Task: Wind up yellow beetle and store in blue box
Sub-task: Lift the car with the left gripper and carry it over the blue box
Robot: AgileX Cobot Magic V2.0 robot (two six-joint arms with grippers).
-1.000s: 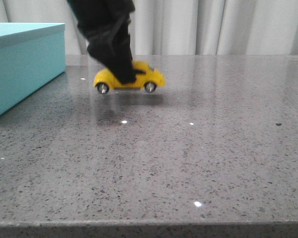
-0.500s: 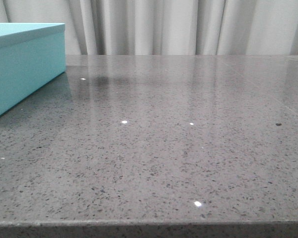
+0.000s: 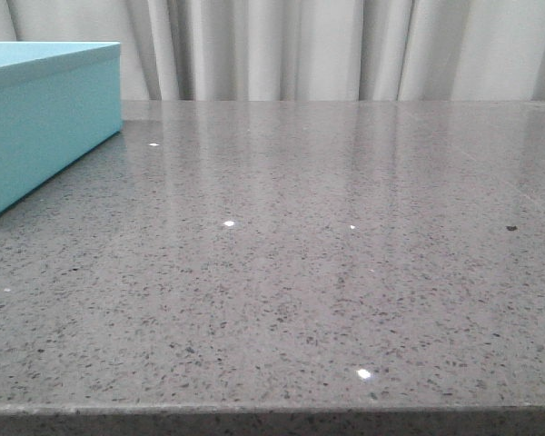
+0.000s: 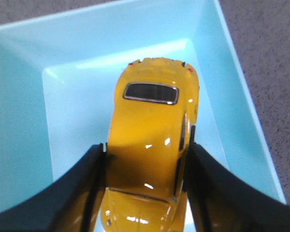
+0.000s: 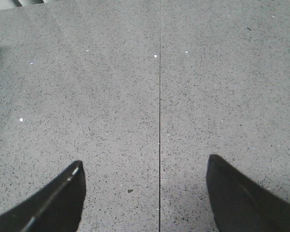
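Front view: the table (image 3: 327, 272) fills most of the frame, grey speckled stone. The box (image 3: 45, 118) sits at the upper left, only its side wall and top edge showing; its inside is hidden from here. No beetle and no arm appear in this view.

Left wrist view: the left gripper (image 4: 146, 188) is clamped on the beetle (image 4: 152, 145), one dark finger against each flank at the lower part of the frame. The car is seen from above, roof and rear window facing the camera. Behind it the box (image 4: 19, 96) opens out, pale floor at centre and walls rising around it. The beetle is over the interior; its wheels are well clear of the floor.

Right wrist view: the right gripper (image 5: 145, 193) is spread wide with nothing between its fingers, only bare table (image 5: 159, 72) beneath.

Progress, as a judgement: the carry to the box looks done and the task is near its end. Whether the spring is wound cannot be read from these frames. What remains is lowering the beetle if needed, letting go, and withdrawing the left arm.
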